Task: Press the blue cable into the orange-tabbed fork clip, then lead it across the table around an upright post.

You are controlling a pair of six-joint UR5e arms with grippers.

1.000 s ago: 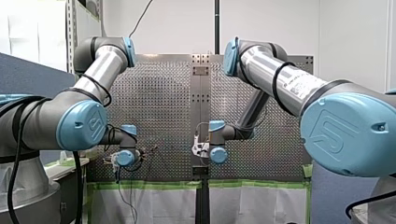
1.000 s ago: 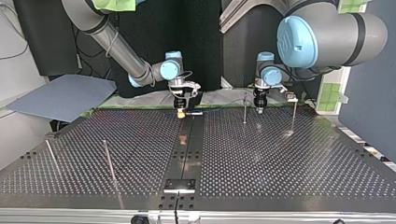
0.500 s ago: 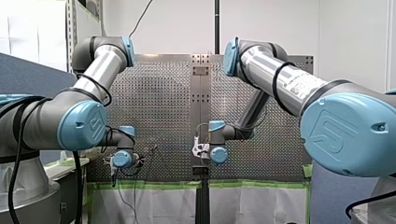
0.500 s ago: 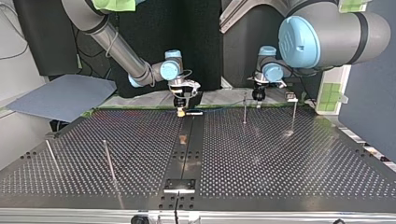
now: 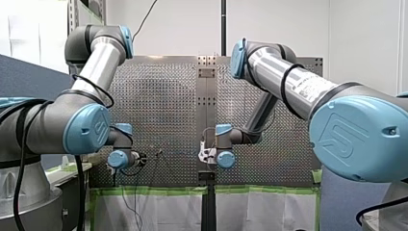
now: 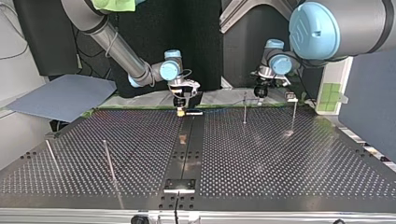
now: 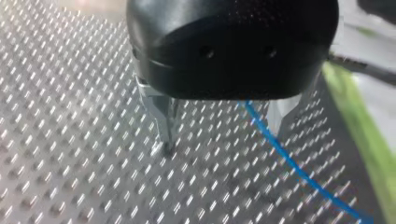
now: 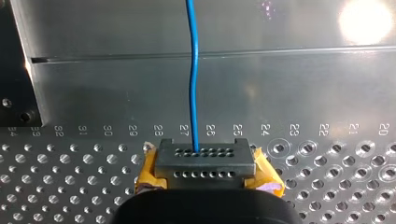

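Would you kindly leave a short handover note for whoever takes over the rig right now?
My left gripper: open, hanging above the far edge of the table in the top view. The blue cable passes ungripped between its fingers.
My right gripper: tip down at the middle of that edge. The cable runs up to it, but its grip is unclear.
Done: unconfirmed, as I cannot tell if the cable is fully in the clip.
Left: lead the cable around one of the posts. Nothing visibly wraps them.
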